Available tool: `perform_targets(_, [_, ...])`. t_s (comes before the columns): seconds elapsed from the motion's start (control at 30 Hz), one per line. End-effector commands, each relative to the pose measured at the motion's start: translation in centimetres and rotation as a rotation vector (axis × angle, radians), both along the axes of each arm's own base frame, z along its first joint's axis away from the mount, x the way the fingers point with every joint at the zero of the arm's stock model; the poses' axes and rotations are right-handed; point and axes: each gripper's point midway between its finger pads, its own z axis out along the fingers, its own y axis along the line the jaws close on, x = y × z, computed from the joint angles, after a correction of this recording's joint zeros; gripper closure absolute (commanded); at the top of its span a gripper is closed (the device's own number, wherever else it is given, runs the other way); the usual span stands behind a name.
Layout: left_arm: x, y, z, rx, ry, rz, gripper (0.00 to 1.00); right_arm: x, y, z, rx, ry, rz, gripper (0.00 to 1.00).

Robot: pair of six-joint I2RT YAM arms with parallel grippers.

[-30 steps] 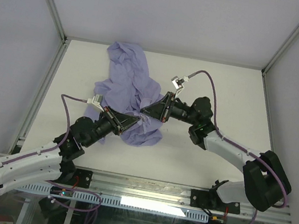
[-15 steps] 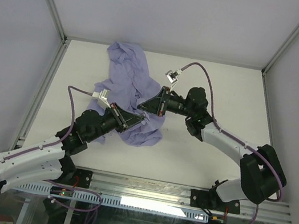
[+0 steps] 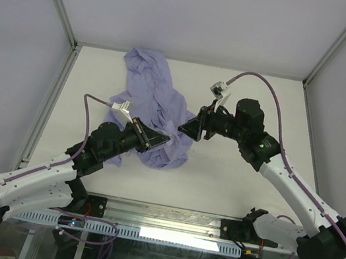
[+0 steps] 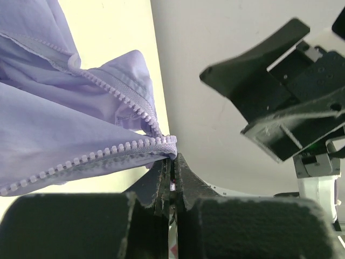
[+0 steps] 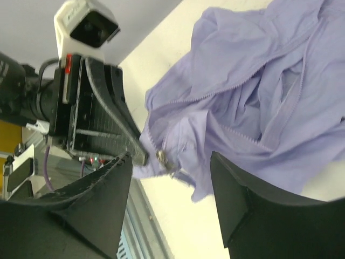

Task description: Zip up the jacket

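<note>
The white table [image 3: 264, 105] stood inside a pale-walled enclosure, with our two bases at its near edge. Nearest us, our left gripper [image 4: 171, 168] was clamped tight on the jacket [image 3: 149, 92]. It pinched the cloth right at the hem corner, where the two rows of zipper teeth [image 4: 102, 154] ran together.

Just beyond it, our right gripper [image 3: 190, 127] hung with its jaws spread wide and the jacket's hem between them, but not gripping it. In its wrist view the small zipper pull [image 5: 161, 157] showed just beside the left gripper. Farther off, the rest of the jacket lay crumpled over the middle-left of the table, reaching towards the far edge.

We judged the garment thin, light and limp, so it would fold and trail after any tug rather than resist. The hem therefore needed to be anchored and kept taut. The pull seemed the only stiff part worth taking, pinched squarely. We expected loose cloth beside the teeth to bunch and snag, and so small a tab might slip from the pads.
</note>
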Motion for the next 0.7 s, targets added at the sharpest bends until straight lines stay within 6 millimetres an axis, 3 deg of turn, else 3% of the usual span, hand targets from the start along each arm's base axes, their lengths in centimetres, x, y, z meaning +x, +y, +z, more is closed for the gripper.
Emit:
perform_targets(0.0, [-0.4, -0.8, 3.1, -0.034, -0.07, -0.049, 1.0, -2.7, -1.9, -1.0, -0.107, -0.019, 0.024, 0.4])
perform_targets(0.2, [-0.6, -1.2, 3.1, -0.029, -0.07, -0.074, 1.0, -3.9, -1.7, -2.3, -0.069, -0.101, 0.069, 0.58])
perform_targets(0.4, [-0.7, -1.1, 3.2, -0.025, -0.074, -0.074, 1.0, -3.4, -0.2, -4.6, -0.033, -0.15, 0.079, 0.62])
perform_targets(0.67, [-0.7, -0.9, 3.3, -0.02, -0.075, -0.072, 1.0, -2.6, 1.0, -6.0, 0.028, -0.157, 0.04, 0.62])
